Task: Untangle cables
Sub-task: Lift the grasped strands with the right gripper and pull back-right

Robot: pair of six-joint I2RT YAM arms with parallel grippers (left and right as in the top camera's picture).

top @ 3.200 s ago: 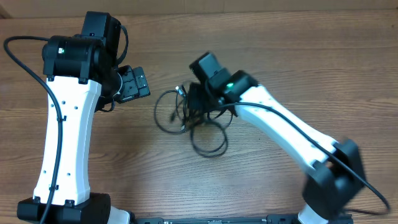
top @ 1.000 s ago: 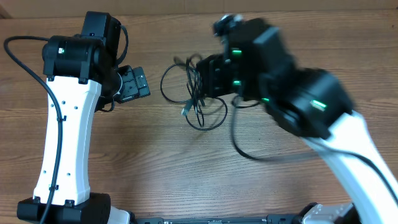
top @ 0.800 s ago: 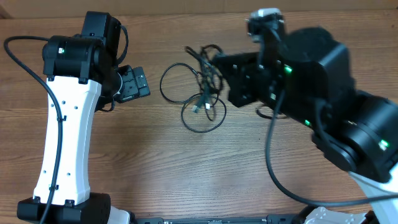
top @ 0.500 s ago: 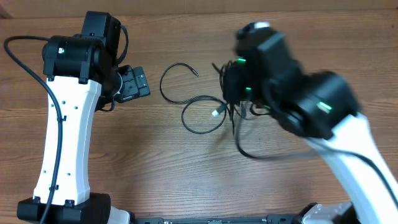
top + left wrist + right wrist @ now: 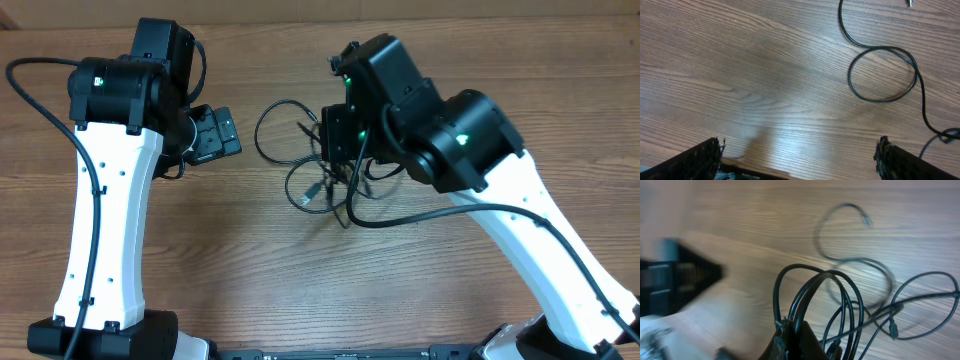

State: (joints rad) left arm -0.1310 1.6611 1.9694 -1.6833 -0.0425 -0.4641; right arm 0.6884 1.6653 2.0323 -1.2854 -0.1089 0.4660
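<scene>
The cables are thin black cords in loose loops at the table's middle, one small plug end showing. My right gripper is shut on a bunch of cable loops and holds them above the table; in the right wrist view the loops rise from between its fingers. One cable loop lies flat toward the left; it also shows in the left wrist view. My left gripper is open and empty, hovering over bare wood; in the overhead it sits left of the cables.
The wooden table has its far edge along the top of the overhead view. The thick black wire fixed to the left arm arcs at the far left. The right arm stretches across the right side.
My right gripper has swung back left and lowered with the cable bunch, after lifting it up and to the right. One cable dropped out and lies on the table. The left arm has not moved.
</scene>
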